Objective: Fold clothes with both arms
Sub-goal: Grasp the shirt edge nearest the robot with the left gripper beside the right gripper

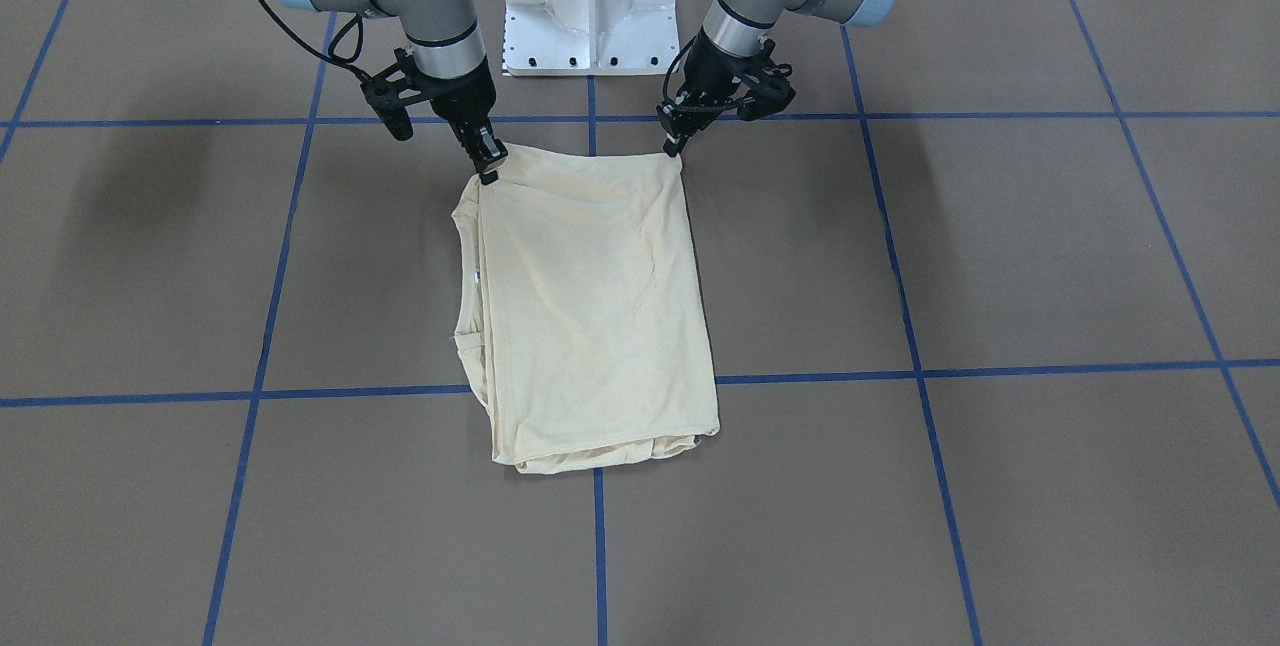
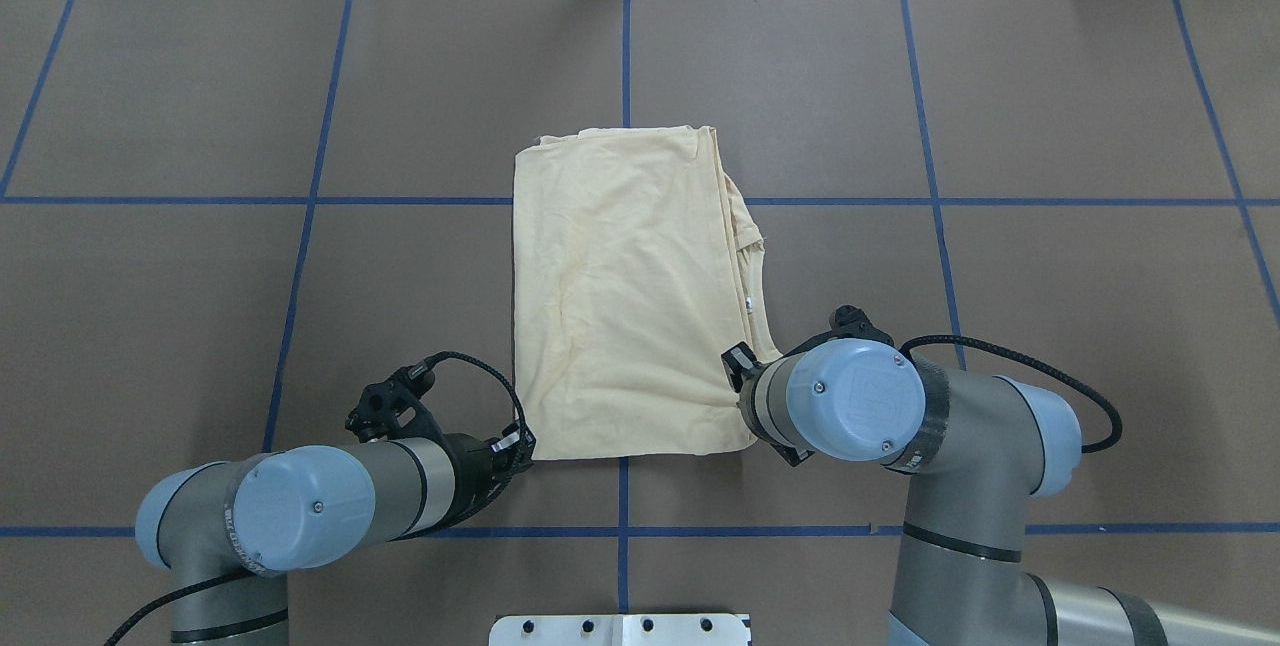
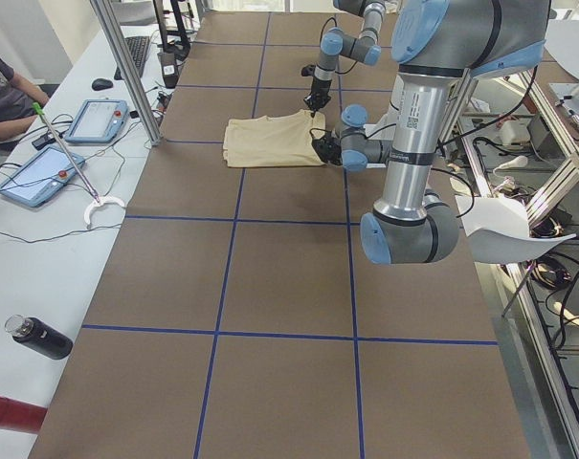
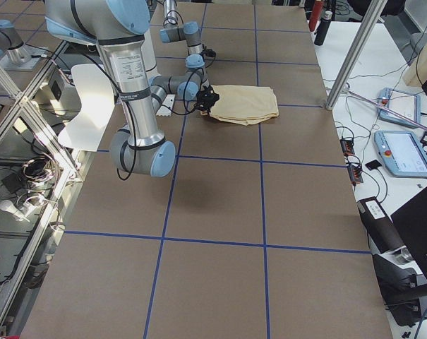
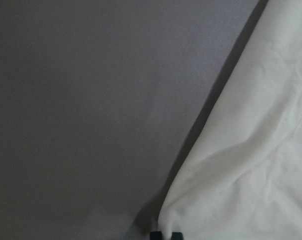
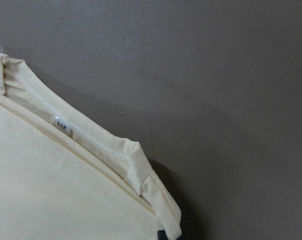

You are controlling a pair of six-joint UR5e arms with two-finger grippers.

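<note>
1 folded T-shirt (image 1: 590, 306); left end effector (image 1: 673, 148) and right end effector (image 1: 489, 169) each clamp 1 corner.

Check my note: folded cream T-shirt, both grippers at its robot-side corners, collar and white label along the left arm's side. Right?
One slip: the collar and white label lie along the T-shirt edge on the side of the right arm, as the overhead exterior view shows. The left gripper and right gripper do sit at its robot-side corners.
</note>
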